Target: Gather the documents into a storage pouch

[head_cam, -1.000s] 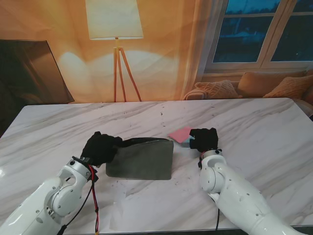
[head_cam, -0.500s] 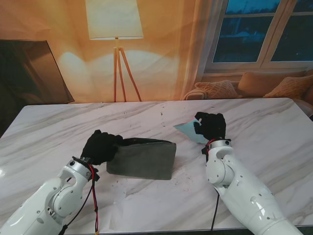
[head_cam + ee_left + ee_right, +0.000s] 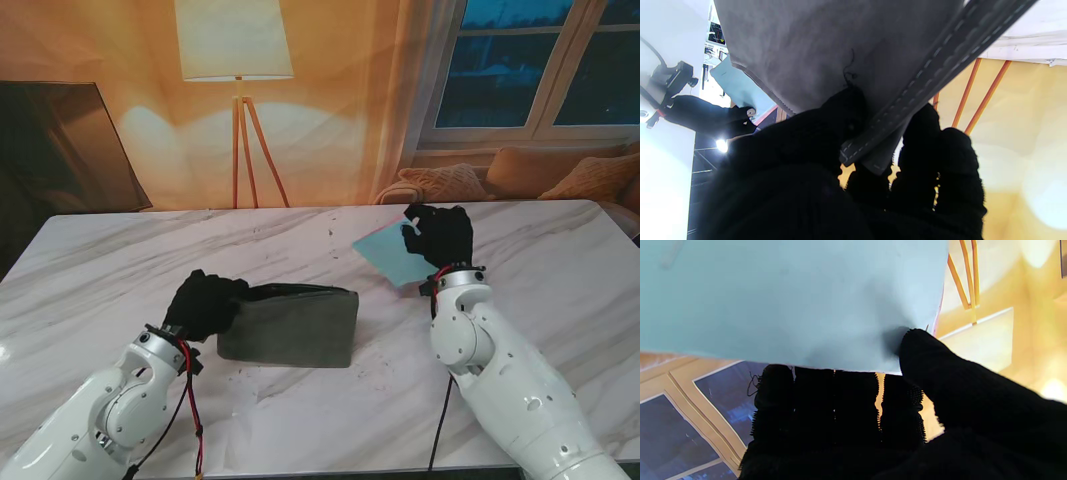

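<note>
Right robot hand (image 3: 440, 236) pinches the blue documents (image 3: 388, 251) in the air, right of the pouch (image 3: 291, 325). Left robot hand (image 3: 205, 302) grips the pouch's mouth on the counter (image 3: 150, 250). Nothing looks inserted yet.

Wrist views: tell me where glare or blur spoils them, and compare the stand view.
Left wrist view: blown-out white along one side, soft glare in a corner, pouch close and sharp in the left hand. Right wrist view: lamp glow, blue document softly blurred above the right hand. Stand view: warm, evenly lit, sharp.
</note>
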